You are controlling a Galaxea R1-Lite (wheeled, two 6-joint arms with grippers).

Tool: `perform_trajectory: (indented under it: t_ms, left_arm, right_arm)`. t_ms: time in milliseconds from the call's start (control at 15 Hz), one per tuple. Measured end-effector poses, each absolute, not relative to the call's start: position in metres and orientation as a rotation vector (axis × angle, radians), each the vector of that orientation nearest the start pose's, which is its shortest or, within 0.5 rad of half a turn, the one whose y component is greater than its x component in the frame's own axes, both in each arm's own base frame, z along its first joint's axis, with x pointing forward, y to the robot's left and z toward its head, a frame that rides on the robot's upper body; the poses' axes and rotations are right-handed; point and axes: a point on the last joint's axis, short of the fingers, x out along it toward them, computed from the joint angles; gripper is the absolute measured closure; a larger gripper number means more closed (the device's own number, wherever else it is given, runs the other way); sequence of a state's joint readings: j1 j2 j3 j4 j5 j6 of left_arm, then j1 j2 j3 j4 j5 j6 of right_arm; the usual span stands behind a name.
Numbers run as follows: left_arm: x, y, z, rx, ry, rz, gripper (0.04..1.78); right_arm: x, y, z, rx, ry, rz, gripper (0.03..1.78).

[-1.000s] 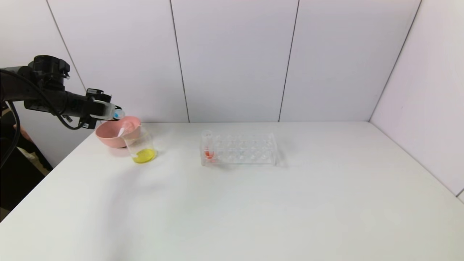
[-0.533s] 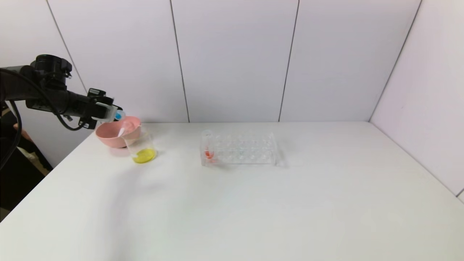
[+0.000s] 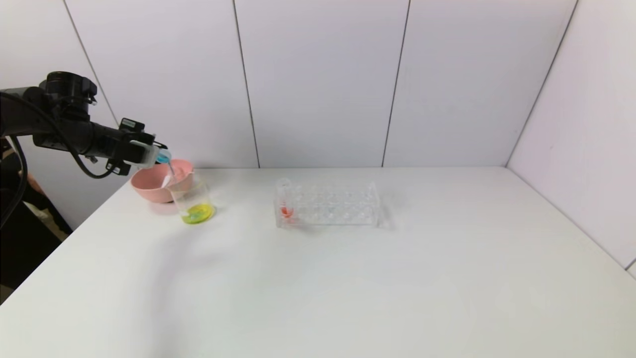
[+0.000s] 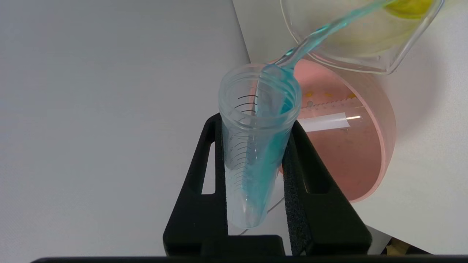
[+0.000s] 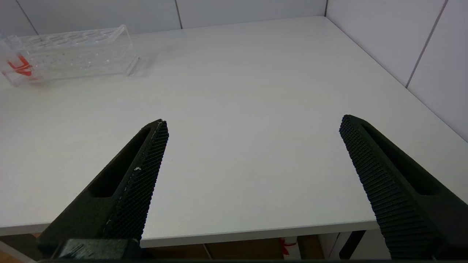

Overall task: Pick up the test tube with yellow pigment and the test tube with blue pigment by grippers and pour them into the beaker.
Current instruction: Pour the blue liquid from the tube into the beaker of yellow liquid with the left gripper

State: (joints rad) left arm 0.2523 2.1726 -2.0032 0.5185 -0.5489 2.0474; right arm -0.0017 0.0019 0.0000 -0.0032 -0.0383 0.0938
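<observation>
Left gripper (image 4: 256,146): clamped on the blue tube (image 4: 256,153), held high over the table's (image 3: 348,278) far left corner, above the beaker (image 3: 195,201).
Blue tube: tipped well over, mouth toward the beaker; a thin blue stream runs from its lip into the beaker in the left wrist view. A streak of blue clings along the tube's inner wall, so it does not look fully drained.
Beaker: stands on the table touching or just in front of the pink bowl (image 3: 154,186); holds yellow liquid at the bottom, with a greenish-blue patch forming in it in the head view.
Yellow tube: not clearly seen in any view; the yellow in the beaker suggests its pour is done. A pale object lies in the pink bowl, but I cannot tell what it is.
Rack (image 3: 328,204): mid-table, well apart from the beaker, holding only the red-orange tube (image 3: 285,201) at its left end.
Right gripper (image 5: 252,160): spread wide, holding nothing, parked well above the table's near right edge.
Progress: judged late stage; yellow seems poured, blue is mid-pour.
Left to do: likely just drain the blue tube and set it aside.
</observation>
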Motion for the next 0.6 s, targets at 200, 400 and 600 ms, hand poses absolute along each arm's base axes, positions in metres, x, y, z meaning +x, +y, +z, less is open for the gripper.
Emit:
perform_trajectory:
  t_ms: [200,400,600]
  left_arm:
    - [0.4208,0.0958,0.2294,1.687,0.099,-0.783,1.37]
    - [0.4212,0.0948,0.2292,1.687,0.098,-0.785,1.37]
    - [0.4216,0.0941,0.2291,1.688,0.096,-0.785,1.37]
  right_arm:
    - [-0.0227,-0.0008,0.0759,0.094,-0.004,-0.04,0.1]
    - [-0.0227,-0.0008,0.0759,0.094,-0.003,-0.04,0.1]
    - [-0.0227,-0.0008,0.0759,0.094,-0.003,-0.04,0.1]
